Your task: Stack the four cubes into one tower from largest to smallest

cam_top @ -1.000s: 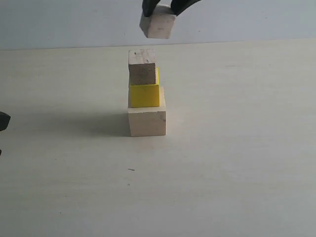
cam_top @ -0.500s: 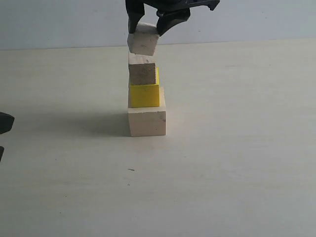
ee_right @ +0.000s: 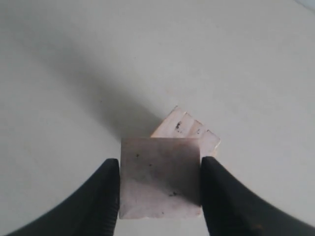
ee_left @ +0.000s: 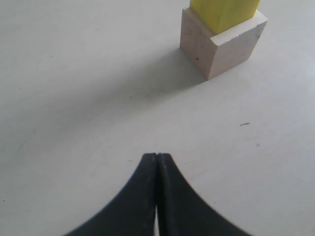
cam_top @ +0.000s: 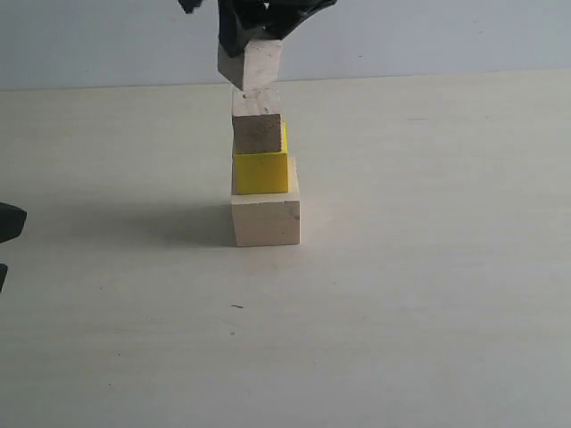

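Note:
Three cubes stand stacked on the table: the largest pale wood cube [cam_top: 266,221] at the bottom, the yellow cube [cam_top: 261,171] on it, the grooved wood cube [cam_top: 257,132] on top. My right gripper [cam_top: 254,40] is shut on the small pale wood cube [cam_top: 250,64], which hangs tilted just above the grooved cube, its low corner at or near that cube's top. From the right wrist, the small cube [ee_right: 160,178] fills the gap between both fingers, with the grooved cube [ee_right: 189,129] peeking out behind. My left gripper [ee_left: 156,157] is shut and empty, off to the side of the largest cube [ee_left: 221,42] and yellow cube [ee_left: 224,12].
The pale table [cam_top: 428,294] spreads around the stack. A tiny dark speck [cam_top: 236,306] lies in front of the stack. Part of the left arm [cam_top: 7,223] shows at the left edge.
The right gripper has carried the small cube down and to the left, from high right of the stack to just over the grooved cube. The left arm has barely moved.

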